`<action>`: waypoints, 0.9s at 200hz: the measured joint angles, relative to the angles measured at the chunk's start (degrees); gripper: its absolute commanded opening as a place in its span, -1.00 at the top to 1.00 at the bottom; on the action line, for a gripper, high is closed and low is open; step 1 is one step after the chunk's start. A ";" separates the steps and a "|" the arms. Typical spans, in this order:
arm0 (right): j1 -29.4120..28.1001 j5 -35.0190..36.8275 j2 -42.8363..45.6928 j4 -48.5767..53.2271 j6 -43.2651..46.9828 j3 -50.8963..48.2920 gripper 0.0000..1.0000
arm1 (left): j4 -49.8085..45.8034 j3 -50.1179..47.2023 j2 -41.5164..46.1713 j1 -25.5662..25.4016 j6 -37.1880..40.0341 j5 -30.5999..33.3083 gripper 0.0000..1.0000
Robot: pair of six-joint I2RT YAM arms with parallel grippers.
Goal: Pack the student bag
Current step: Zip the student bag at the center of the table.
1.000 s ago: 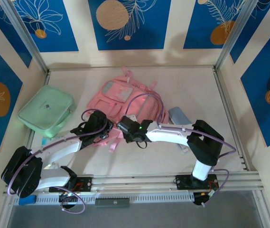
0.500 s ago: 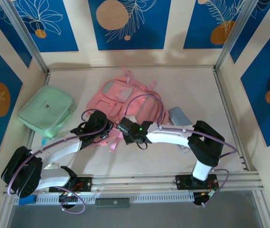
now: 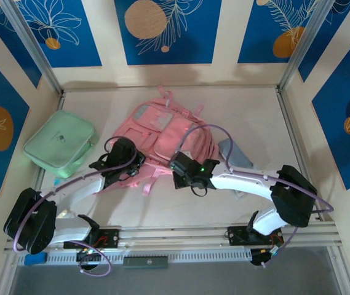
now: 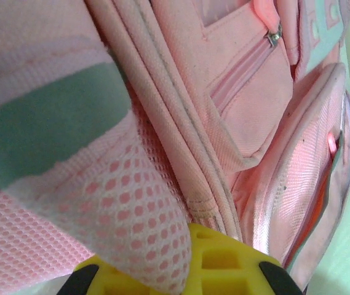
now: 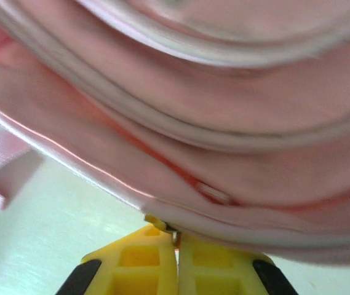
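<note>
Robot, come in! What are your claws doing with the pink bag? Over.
Left claw shut on mesh of bag. Right claw shut on metal tab at its edge. Green case apart, far left.

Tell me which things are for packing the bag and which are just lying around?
For the job:
- student bag

Just lying about, untouched:
- mint-green zip case
- grey-blue pouch
</note>
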State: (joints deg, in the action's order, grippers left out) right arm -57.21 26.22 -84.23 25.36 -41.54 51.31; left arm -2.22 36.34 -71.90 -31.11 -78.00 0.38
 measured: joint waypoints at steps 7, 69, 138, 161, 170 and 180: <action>0.15 -0.07 0.46 0.46 0.02 -0.35 1.00 | 0.00 0.22 -0.31 0.55 0.39 -0.37 1.00; 2.86 -2.47 0.02 0.59 0.20 -0.11 0.88 | -0.02 1.25 -1.70 1.31 1.64 -1.88 1.00; 4.63 -2.23 -5.92 0.94 0.81 3.91 0.58 | 0.00 1.31 -1.70 1.33 1.60 -1.88 1.00; 4.63 -1.81 -7.21 1.05 0.98 4.81 0.69 | 0.00 1.31 -1.70 1.33 1.60 -1.88 1.00; 4.63 -1.42 -8.00 1.14 1.14 5.31 0.74 | 0.04 1.31 -1.70 1.33 1.60 -1.86 1.00; 4.50 -0.96 -8.66 1.20 1.62 5.73 0.79 | 0.07 1.31 -1.70 1.38 1.60 -1.84 1.00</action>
State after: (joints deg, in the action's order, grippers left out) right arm -52.71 25.26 -92.88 26.57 -39.92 57.04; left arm -2.15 37.65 -73.60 -29.74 -76.40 -1.45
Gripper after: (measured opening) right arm 0.131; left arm 0.077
